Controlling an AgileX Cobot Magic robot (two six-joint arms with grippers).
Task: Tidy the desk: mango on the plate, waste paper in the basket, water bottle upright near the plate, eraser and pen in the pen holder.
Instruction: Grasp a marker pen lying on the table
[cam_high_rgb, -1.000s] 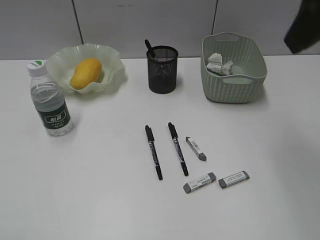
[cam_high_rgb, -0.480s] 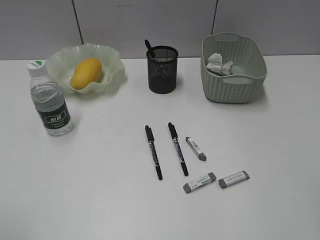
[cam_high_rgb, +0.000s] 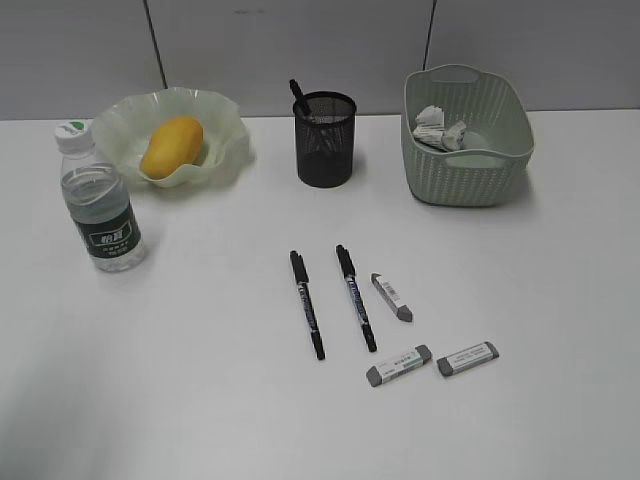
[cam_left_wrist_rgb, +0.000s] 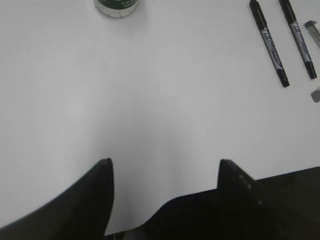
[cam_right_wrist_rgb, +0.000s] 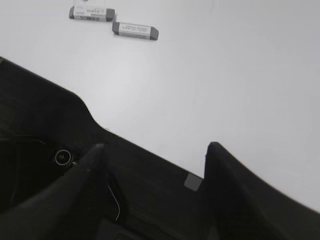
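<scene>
Small clear plastic water bottle (cam_high_rgb: 99, 203) with dark green label carrying white characters too small to read, grey rectangular erasers (cam_right_wrist_rgb: 91, 13) with white sleeves bearing dark print, illegible, black pens (cam_left_wrist_rgb: 269, 42) with unreadable barrel lettering

A pale grey wall (cam_high_rgb: 300, 50) is seen behind the far edge of the white tabletop, divided into panels by thin dark seams that run slightly slanted from top to bottom. The wall is lit evenly and softly, with no hard shadows cast on it. In the right wrist view, a dark surface (cam_right_wrist_rgb: 45, 130) is seen beyond the tabletop's edge, most of its details lost in shadow.
</scene>
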